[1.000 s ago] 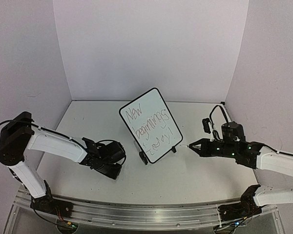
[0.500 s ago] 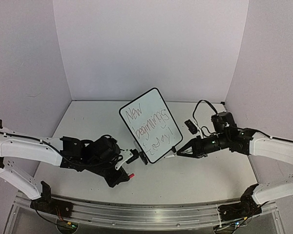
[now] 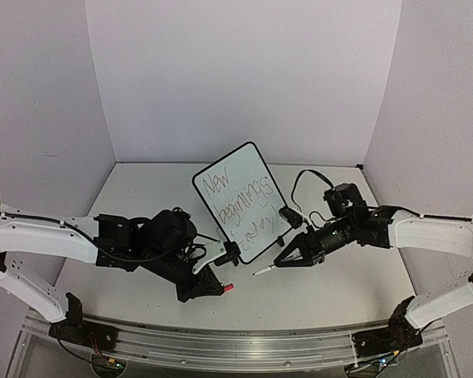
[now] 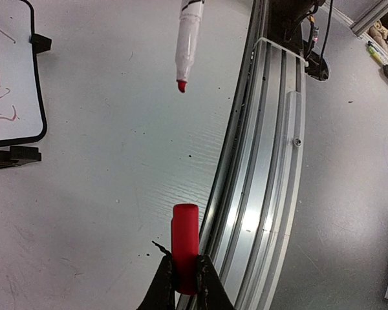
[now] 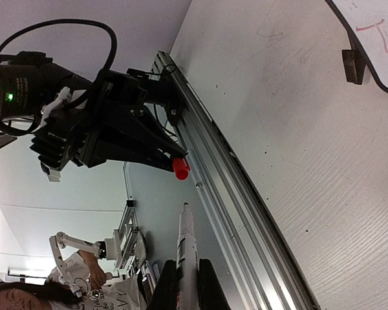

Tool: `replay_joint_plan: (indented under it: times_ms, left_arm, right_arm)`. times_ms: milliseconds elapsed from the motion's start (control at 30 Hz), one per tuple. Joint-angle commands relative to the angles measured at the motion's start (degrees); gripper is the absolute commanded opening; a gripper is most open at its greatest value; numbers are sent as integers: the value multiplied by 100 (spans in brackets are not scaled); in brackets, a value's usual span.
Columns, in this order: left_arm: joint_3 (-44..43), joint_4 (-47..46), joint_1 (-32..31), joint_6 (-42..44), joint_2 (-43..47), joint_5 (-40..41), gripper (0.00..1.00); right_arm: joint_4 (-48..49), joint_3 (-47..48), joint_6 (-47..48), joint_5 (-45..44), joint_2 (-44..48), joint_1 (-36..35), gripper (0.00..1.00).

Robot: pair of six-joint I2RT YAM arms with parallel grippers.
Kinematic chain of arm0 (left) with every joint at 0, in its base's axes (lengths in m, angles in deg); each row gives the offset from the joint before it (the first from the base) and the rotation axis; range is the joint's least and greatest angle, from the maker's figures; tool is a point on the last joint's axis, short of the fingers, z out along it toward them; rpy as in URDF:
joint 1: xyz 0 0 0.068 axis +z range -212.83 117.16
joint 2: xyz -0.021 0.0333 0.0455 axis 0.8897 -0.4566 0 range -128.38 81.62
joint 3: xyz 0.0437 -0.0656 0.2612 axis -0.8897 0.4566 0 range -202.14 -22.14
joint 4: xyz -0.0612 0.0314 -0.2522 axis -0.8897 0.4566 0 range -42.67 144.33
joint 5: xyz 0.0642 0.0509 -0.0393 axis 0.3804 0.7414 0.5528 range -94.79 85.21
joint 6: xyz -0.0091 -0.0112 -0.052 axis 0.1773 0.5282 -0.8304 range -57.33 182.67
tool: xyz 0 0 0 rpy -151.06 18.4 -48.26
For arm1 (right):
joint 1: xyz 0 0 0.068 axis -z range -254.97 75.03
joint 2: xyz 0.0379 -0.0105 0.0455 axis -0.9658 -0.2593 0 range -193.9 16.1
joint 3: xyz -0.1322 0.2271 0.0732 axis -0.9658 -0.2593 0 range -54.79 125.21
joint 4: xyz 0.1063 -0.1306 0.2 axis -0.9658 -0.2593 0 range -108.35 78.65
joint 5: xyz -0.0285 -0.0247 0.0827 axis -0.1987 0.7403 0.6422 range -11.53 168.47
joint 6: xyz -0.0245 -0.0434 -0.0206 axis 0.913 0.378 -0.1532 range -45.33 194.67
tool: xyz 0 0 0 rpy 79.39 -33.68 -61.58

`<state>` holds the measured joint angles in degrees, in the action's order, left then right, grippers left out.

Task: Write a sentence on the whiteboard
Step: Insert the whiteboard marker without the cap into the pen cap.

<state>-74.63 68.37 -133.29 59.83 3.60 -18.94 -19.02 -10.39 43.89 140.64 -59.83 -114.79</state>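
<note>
Since the sentence (image 3: 244,209) already fills the whiteboard (image 3: 251,160), only recapping looks left: left pincer (image 4: 184,283) clamps the red cap (image 4: 185,234), right pincer (image 5: 186,276) grips the marker (image 5: 186,236).

Whiteboard (image 4: 19,77) cropped by left edge; marker (image 4: 189,32) barrel cut off at top; sentence (image 4: 0,115) fragmentary.

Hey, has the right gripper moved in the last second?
Yes. The right gripper, holding a marker, moved left and toward the near edge: it was right of the whiteboard, and now sits in front of its lower right corner.
</note>
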Motion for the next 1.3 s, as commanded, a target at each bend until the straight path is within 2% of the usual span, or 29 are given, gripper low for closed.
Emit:
replay_joint_plan:
  times_ms: [0,367,1267]
  left_arm:
    - [-203,-396,-17,215,5,-442,0]
    - [-210,-448,-21,209,-27,-696,0]
    - [-192,-585,-17,101,20,-731,0]
  right_arm:
    - [232,263,-60,374,-224,-162,0]
    - [383,440,-76,448,-526,-426,0]
    - [550,412,-178,464,-571,-603,0]
